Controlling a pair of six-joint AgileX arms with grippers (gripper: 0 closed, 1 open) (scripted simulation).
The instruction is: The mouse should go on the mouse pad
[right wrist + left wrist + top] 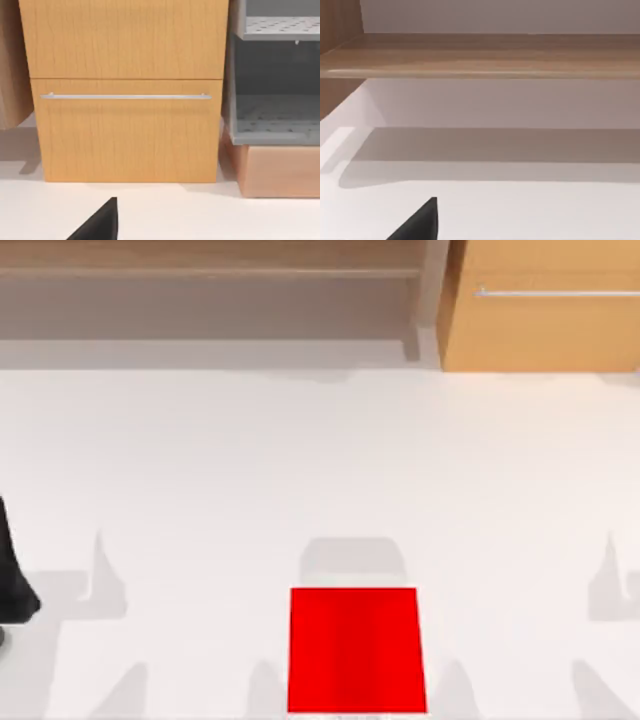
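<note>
The mouse pad [355,650] is a flat bright red square lying on the white table [300,460] at the front edge, a little right of centre, with nothing on it. The mouse is only a sliver at the left edge of the top view, just below my left gripper. My left arm [12,575] is a black shape at the table's far left edge, well away from the pad. A black tip of my left gripper [420,225] juts into the left wrist view, above bare tabletop. A black tip of my right gripper [100,224] shows in the right wrist view, above bare tabletop in front of a cabinet.
A wooden cabinet [545,305] with a metal handle [125,96] stands at the back right. A low wooden shelf [210,270] runs along the back left. Beside the cabinet is a grey perforated rack [275,75] on a wooden base.
</note>
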